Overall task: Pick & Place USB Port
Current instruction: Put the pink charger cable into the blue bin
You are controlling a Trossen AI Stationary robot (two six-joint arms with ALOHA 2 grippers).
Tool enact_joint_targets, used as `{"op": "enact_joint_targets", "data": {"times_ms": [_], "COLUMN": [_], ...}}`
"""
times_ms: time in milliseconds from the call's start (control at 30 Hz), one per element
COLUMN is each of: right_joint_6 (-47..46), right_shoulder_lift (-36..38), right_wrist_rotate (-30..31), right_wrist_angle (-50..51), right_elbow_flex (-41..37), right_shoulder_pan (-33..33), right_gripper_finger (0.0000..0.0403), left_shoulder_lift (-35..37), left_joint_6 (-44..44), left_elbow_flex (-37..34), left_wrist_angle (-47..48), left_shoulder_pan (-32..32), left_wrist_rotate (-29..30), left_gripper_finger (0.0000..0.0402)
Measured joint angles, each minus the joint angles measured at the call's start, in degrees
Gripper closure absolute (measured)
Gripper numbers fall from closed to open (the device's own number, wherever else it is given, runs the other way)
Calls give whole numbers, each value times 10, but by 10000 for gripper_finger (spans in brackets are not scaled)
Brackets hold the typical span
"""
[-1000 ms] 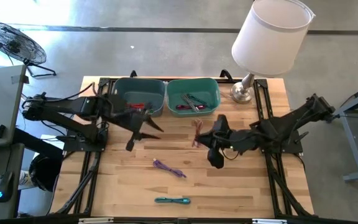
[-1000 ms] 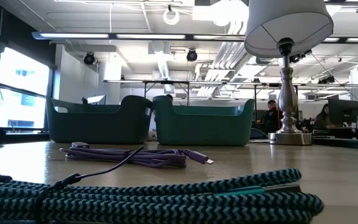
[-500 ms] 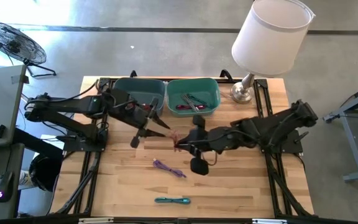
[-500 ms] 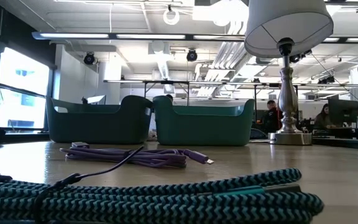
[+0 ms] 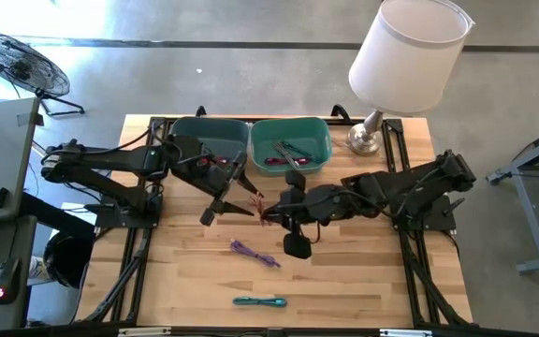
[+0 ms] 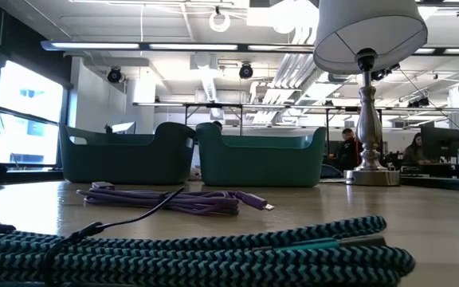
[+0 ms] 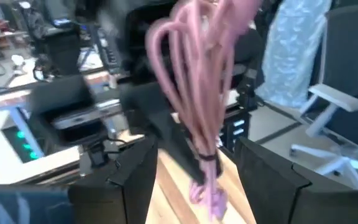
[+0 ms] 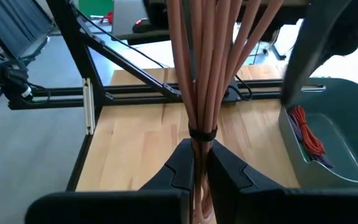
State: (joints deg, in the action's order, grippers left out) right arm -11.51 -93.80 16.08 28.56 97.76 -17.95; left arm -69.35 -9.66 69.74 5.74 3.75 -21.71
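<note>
A pink cable bundle (image 5: pixel 262 208), bound by a dark tie, is in my right gripper (image 5: pixel 271 215), which is shut on it above the table's middle. In the right wrist view the pink cable bundle (image 8: pixel 204 74) stretches away from the right gripper (image 8: pixel 199 155). My left gripper (image 5: pixel 232 204) is open. In its wrist view the left gripper (image 7: pixel 197 162) has one finger on either side of the pink cable bundle (image 7: pixel 197 81), apart from it. A purple cable (image 5: pixel 254 253) and a teal cable (image 5: pixel 260 301) lie flat on the table. My right gripper pinches the pink bundle between its two fingers at the bound end, just behind the dark tie (image 8: pixel 202 133). The fingers come about level from the table's right. The bundle is lifted clear of the table, and its loops (image 8: pixel 216 37) reach out past the fingertips toward the left gripper.
Two teal bins stand at the far edge: the left bin (image 5: pixel 209 142) holds a red cable, the right bin (image 5: pixel 291 145) several cables. A lamp (image 5: pixel 405 56) stands at the far right corner. The purple cable (image 6: pixel 174 201) and teal cable (image 6: pixel 190 255) fill the low view's foreground.
My right gripper has carried the pink bundle toward the table's left, up to the left gripper. My left gripper has shifted a little toward the right and toward the bundle, so that its open fingers now flank the bundle. The purple and teal cables have stayed where they were.
</note>
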Motion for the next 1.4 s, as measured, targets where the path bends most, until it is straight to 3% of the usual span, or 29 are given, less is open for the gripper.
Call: {"op": "enact_joint_targets", "data": {"times_ms": [467, 600, 767, 900, 1200, 1400], "right_joint_6": [-1, -1, -3, -4, -34, -37], "right_shoulder_lift": [1, 1, 1, 1, 2, 2], "right_wrist_rotate": [-29, -29, -32, -30, -47, -77], "right_wrist_angle": [1, 1, 4, 5, 3, 4], "right_elbow_flex": [0, 0, 0, 0, 0, 0], "right_shoulder_pan": [26, 27, 29, 29, 29, 15], "right_gripper_finger": [387, 387, 386, 382, 302, 258], "left_shoulder_lift": [-11, -11, -11, -11, -8, -6], "left_joint_6": [-12, -28, -61, -66, -92, -137], "left_elbow_flex": [-1, -1, -1, -1, 0, 44], "left_wrist_angle": [-17, -11, -9, -4, 62, 194], "left_shoulder_pan": [0, 0, -1, -1, 0, -20], "left_wrist_rotate": [-4, -5, -5, -1, 29, 73], "left_gripper_finger": [201, 258, 375, 380, 393, 393]}}
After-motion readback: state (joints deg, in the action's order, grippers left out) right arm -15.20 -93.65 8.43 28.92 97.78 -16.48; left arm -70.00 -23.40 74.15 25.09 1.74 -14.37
